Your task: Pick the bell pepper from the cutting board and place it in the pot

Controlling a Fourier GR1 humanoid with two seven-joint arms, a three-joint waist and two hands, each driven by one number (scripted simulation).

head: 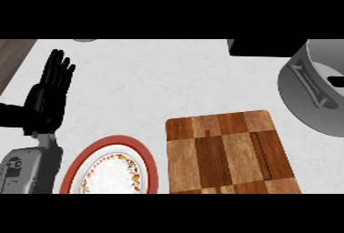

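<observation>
At the far left, the left hand rests above the white bench, its fingers straight and spread, pointing up, holding nothing; its grey forearm comes in from the lower edge. Just right of the forearm lies a round plate with a red rim and a flowered band. Beside the plate, close to it but apart, lies the wooden cutting board, a chequered slab of light and dark blocks, its top bare. The bell pepper shows nowhere in the view, so its place relative to the hand cannot be told. At the upper right stands the grey pot, cut by the edge, well apart from the hand. Of the right hand only a fingertip shows, at the right edge.
</observation>
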